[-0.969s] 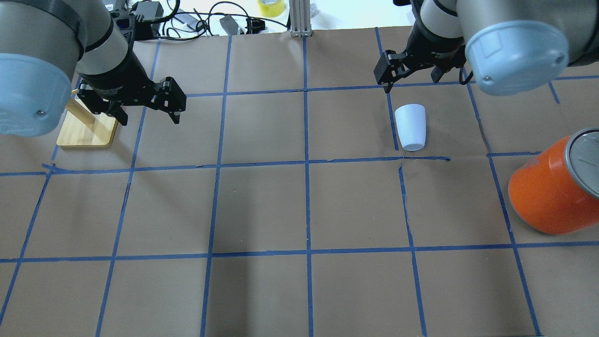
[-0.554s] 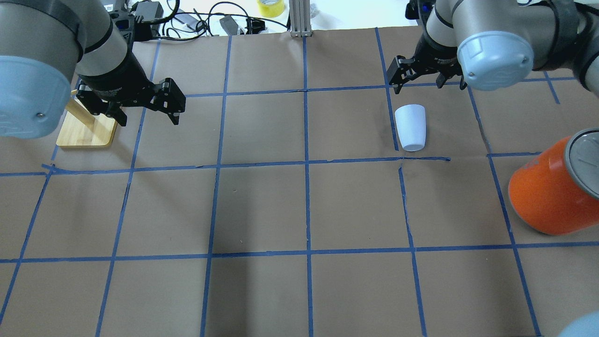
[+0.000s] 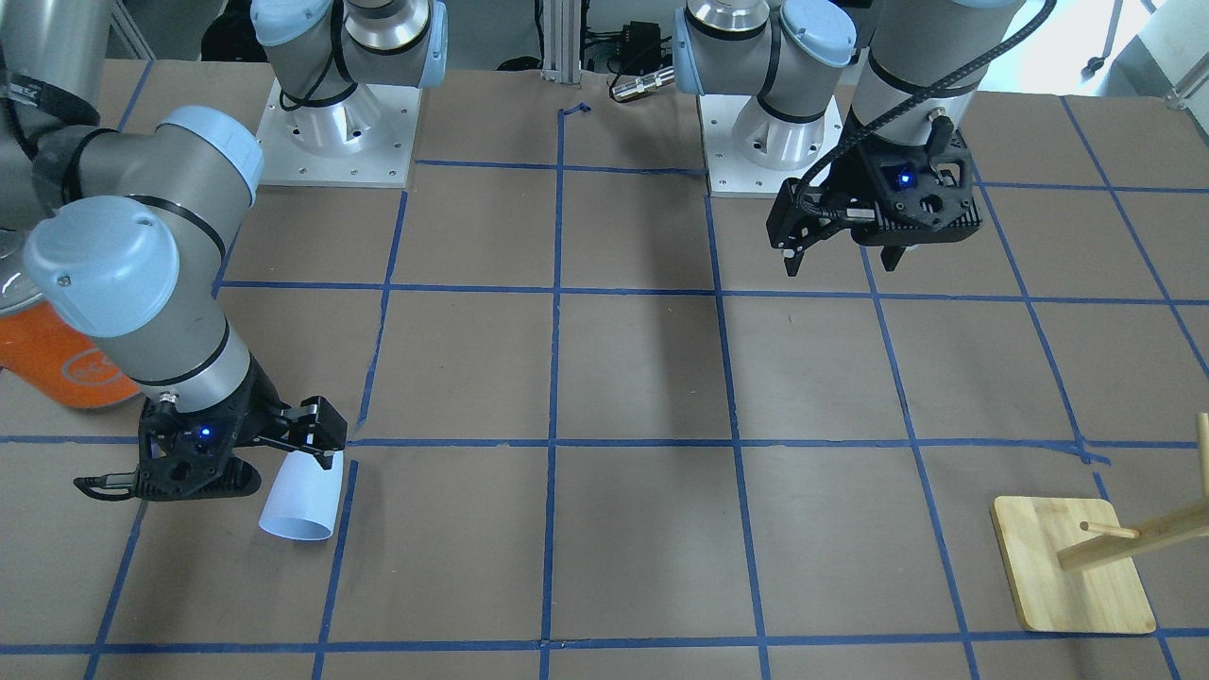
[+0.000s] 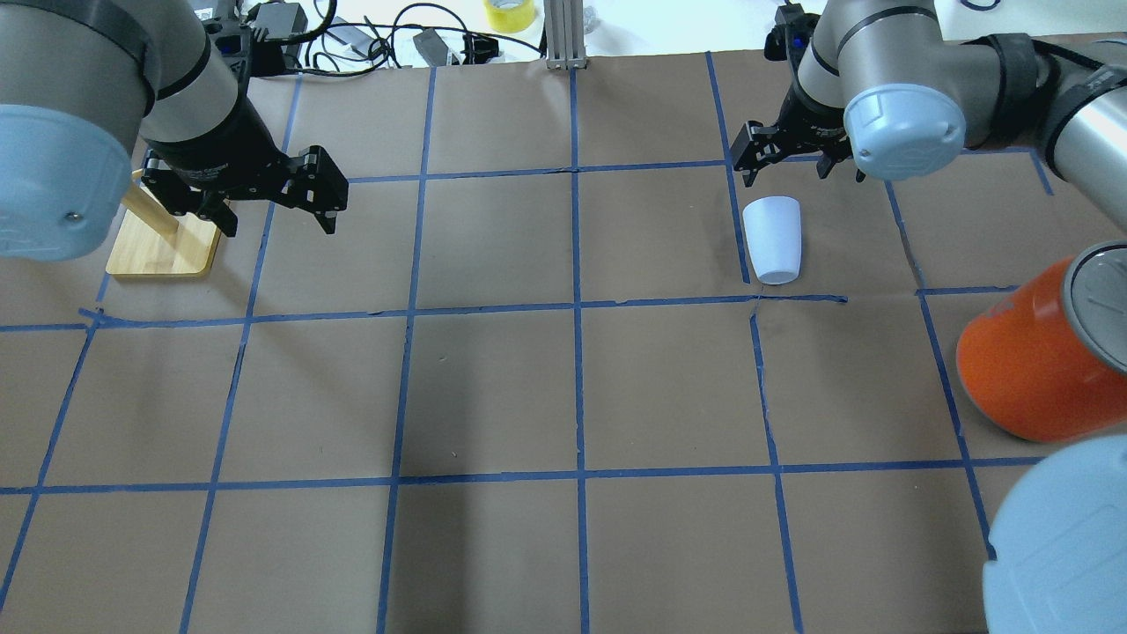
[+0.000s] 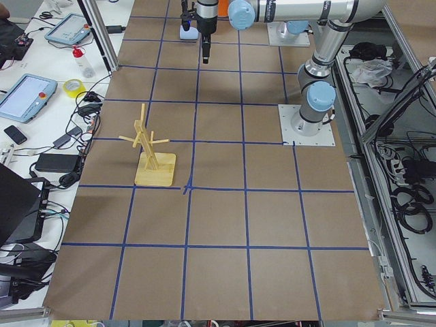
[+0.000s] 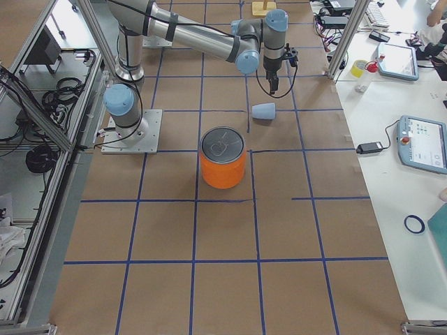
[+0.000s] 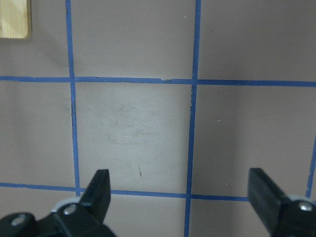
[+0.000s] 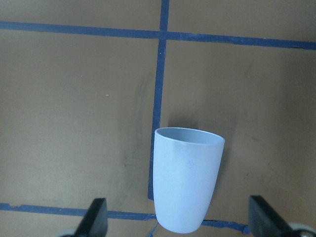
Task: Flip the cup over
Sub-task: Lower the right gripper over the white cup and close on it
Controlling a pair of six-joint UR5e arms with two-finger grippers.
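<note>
Idling left gripper (image 7: 180, 195): fingers spread wide over bare paper with nothing in them, near the wooden stand (image 4: 163, 251).
Cup (image 4: 772, 239): lying on its side along a blue tape line, right half of the table, rim pointing away from the robot's base.
Right gripper (image 8: 177, 217): spread open, hovering over the cup, not touching it.
Feel: I'd guess light, stiff, slick plastic, so it'll roll or skid if I nudge it.
Grab spot: I'd pinch gently across the tapered wall, mid-body.
Orange can (image 4: 1030, 370): far right, well apart from the cup, not involved.
</note>
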